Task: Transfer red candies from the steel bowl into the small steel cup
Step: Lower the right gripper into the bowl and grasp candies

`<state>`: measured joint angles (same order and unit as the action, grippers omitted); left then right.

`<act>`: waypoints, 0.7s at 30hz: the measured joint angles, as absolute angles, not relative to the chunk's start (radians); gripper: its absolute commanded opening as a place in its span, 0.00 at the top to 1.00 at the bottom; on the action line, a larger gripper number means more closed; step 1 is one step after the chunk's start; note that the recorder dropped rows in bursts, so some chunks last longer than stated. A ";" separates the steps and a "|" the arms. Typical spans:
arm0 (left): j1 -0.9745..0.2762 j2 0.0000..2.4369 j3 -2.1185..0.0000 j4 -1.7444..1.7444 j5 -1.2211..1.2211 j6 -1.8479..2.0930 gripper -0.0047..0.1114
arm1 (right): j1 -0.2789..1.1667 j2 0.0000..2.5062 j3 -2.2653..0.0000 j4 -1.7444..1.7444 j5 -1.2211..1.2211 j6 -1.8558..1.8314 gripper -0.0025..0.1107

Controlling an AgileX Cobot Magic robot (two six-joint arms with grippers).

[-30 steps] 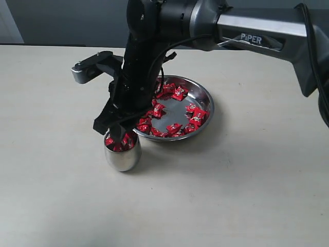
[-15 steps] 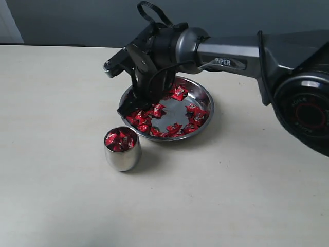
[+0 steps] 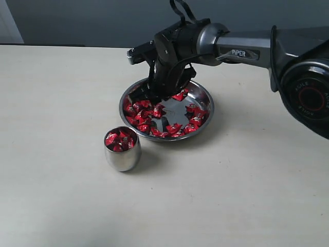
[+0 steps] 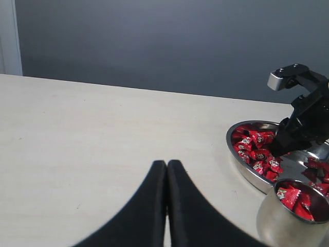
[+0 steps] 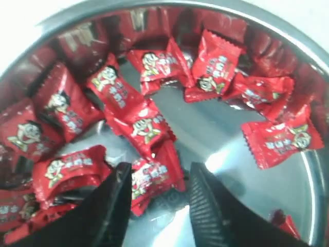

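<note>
Your right gripper point(image 5: 160, 172) hangs above the steel bowl point(image 5: 288, 36), fingers apart, over one red candy point(image 5: 149, 181) whose long axis lies roughly across the gap; your left gripper point(image 4: 166, 170), pressed together and empty, sits farther off.

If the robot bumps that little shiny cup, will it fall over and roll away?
It might tip: the small steel cup narrows to a rounded bottom. Lying down it would likely roll, being round and smooth. The red candies filling it probably add weight and steady it a bit.
</note>
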<state>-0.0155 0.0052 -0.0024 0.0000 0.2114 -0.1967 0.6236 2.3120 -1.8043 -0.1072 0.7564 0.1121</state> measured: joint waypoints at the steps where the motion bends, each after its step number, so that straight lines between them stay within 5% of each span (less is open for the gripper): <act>1: -0.015 0.005 -0.002 0.000 0.211 -0.197 0.96 | 0.624 2.312 -1.804 -0.091 0.750 0.102 0.66; 21: -0.015 0.005 -0.002 0.000 0.211 -0.197 0.96 | 0.622 2.351 -1.804 -0.063 0.739 0.085 0.66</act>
